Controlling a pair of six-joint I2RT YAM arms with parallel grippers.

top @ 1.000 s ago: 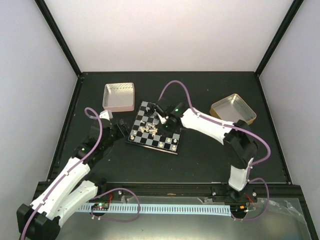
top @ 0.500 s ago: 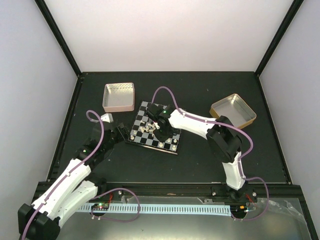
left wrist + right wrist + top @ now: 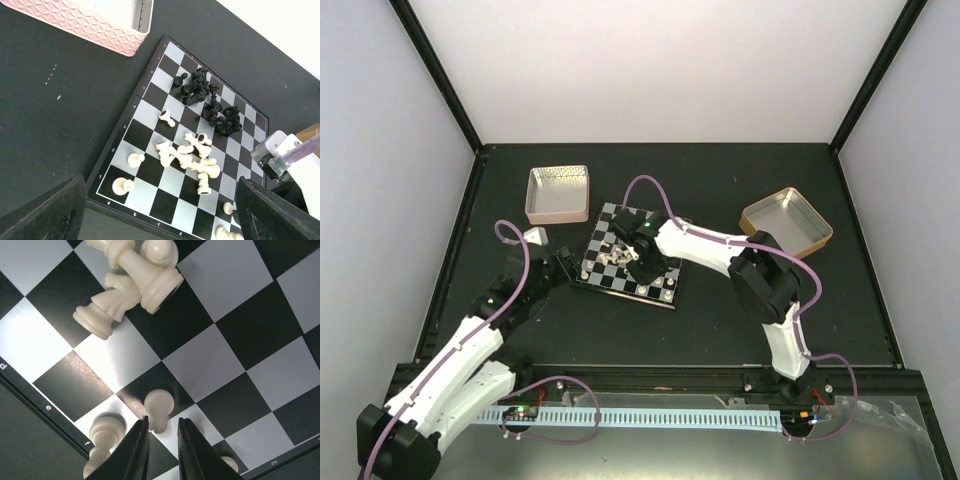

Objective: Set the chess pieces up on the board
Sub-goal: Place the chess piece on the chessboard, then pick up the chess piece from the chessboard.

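Observation:
The board (image 3: 604,224) lies mid-table; it also shows in the left wrist view (image 3: 150,95) and the right wrist view (image 3: 235,270). Black pieces (image 3: 206,97) are heaped at its far side. Cream-white pieces (image 3: 190,155) lie toppled in the middle, also in the right wrist view (image 3: 125,287). A few white pieces (image 3: 122,186) stand along the near rows. My right gripper (image 3: 161,432) hangs low over the near rows, jaws narrowly apart on either side of a white pawn (image 3: 159,405), with a gap on its right side. My left gripper (image 3: 160,220) is wide open and empty at the board's left corner.
A pink tin (image 3: 558,193) stands behind the board on the left, and shows in the left wrist view (image 3: 90,22). A gold tin (image 3: 785,220) stands at the back right. A white piece (image 3: 102,435) stands just left of the pawn. The right arm (image 3: 287,155) reaches over the board.
My right gripper has moved from the board's far middle toward its near rows and come down low. The left arm has barely moved.

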